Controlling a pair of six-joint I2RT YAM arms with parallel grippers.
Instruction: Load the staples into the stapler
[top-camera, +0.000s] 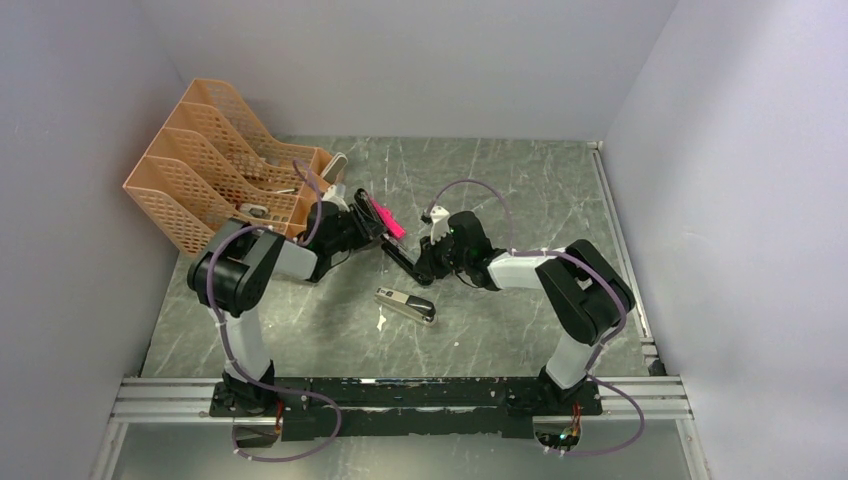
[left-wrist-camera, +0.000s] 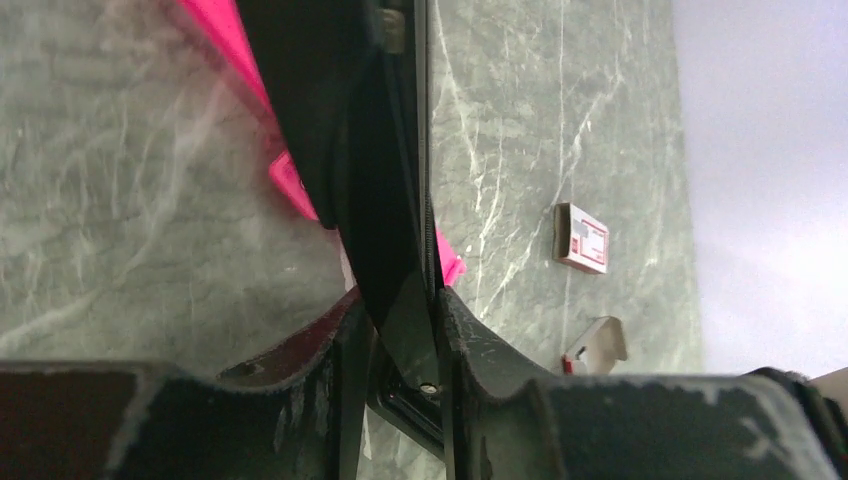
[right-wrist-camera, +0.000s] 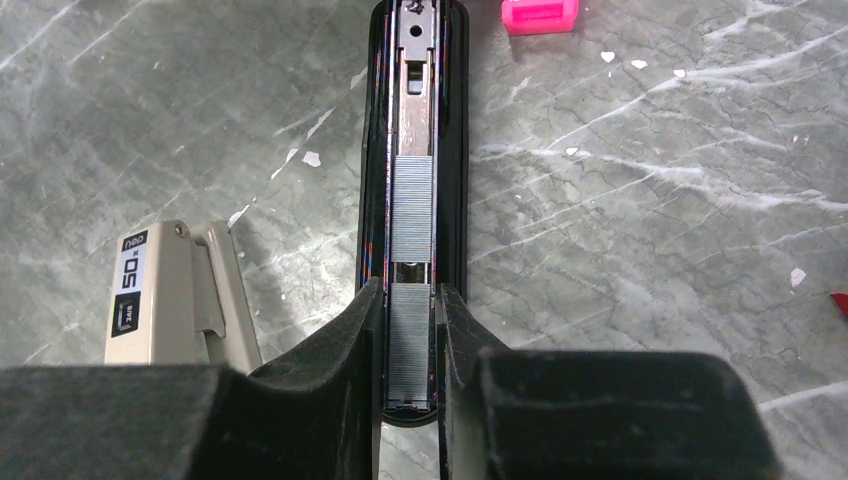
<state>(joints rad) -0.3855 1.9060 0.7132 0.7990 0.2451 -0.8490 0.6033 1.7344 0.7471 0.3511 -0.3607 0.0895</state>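
Note:
The black stapler (top-camera: 398, 258) stands open on the table between my two arms. My right gripper (right-wrist-camera: 410, 290) is shut on the sides of its lower channel (right-wrist-camera: 452, 150). Two silvery strips of staples (right-wrist-camera: 413, 210) lie end to end in that rail. My left gripper (left-wrist-camera: 398, 295) is part open around the stapler's black hinged top (left-wrist-camera: 370, 150), its fingers on both sides. In the top view the left gripper (top-camera: 362, 222) and the right gripper (top-camera: 425, 268) face each other across the stapler. A small white box with red print (left-wrist-camera: 582, 238) lies on the table.
A bright pink plastic piece (top-camera: 388, 220) sticks out by the left gripper. A beige and silver stapler (top-camera: 405, 306) lies on the table below the grippers. An orange file rack (top-camera: 225, 165) stands at the back left. An opened box flap (left-wrist-camera: 598, 345) lies near the white box.

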